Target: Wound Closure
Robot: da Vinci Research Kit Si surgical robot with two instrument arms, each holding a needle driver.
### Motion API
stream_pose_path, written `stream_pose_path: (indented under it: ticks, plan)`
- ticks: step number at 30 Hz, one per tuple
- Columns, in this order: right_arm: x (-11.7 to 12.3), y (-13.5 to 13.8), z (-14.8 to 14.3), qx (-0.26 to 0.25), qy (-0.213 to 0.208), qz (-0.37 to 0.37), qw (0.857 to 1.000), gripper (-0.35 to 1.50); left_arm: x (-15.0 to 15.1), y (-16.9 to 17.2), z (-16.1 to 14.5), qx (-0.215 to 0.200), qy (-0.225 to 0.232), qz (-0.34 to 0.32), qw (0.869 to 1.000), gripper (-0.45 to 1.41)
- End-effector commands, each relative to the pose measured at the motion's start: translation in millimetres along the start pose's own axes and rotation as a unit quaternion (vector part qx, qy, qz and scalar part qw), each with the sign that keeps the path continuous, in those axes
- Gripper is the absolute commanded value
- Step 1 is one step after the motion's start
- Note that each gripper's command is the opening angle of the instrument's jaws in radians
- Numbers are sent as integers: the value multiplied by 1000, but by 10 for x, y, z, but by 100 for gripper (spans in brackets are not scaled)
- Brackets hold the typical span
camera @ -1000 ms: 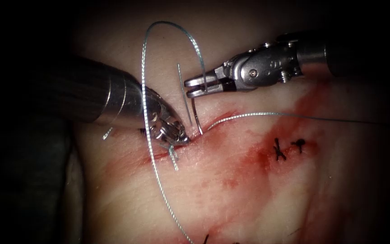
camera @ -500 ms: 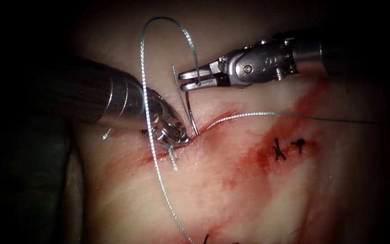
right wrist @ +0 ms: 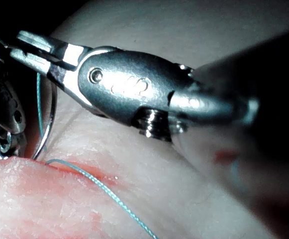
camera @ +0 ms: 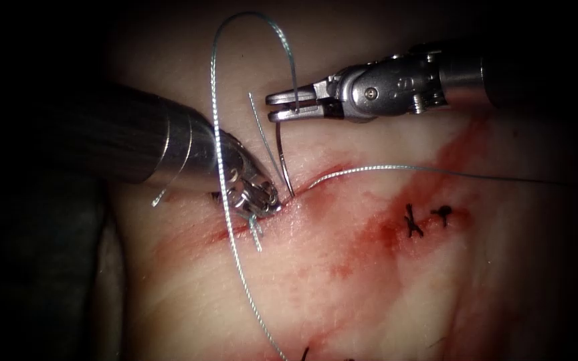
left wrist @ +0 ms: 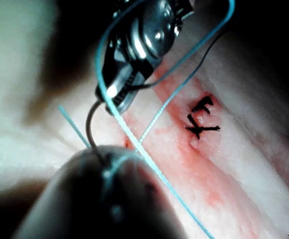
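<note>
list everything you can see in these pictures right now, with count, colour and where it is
tissue: one piece, pale pink, under everything.
cut: one, reddish line, mid-tissue.
red fluid: smears along the cut and to its right.
needle: one, dark, curved; upper end in the right tool's jaws, lower end at the cut.
thread: pale blue, looping over the left tool; one strand runs right from the cut.
dark stitches: two knots, right of the cut.
left tool: one, silver, tip at the cut.
right tool: one, silver, shut on the needle.

- Tissue (camera: 342,294) carries everything; cut (camera: 316,179) crosses its middle.
- Red fluid (camera: 369,237) smeared along it.
- Thread (camera: 239,267) trails toward its near edge.
- Dark stitches (camera: 415,220) right of centre.
</note>
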Motion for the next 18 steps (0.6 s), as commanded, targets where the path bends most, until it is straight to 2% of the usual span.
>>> stream_pose_path:
  ticks: [1,6,18]
  plan:
    - [-5,5,8,-4,0,1,1000,-35,3,-2,7,0,0,0,1000,-45]
    - [-9,13,8,-10,-4,3,1000,-35,3,-1,7,0,-2,1,1000,-45]
    - [-7,10,2,1,-13,20,1000,-35,2,1,6,-1,-4,1,1000,-45]
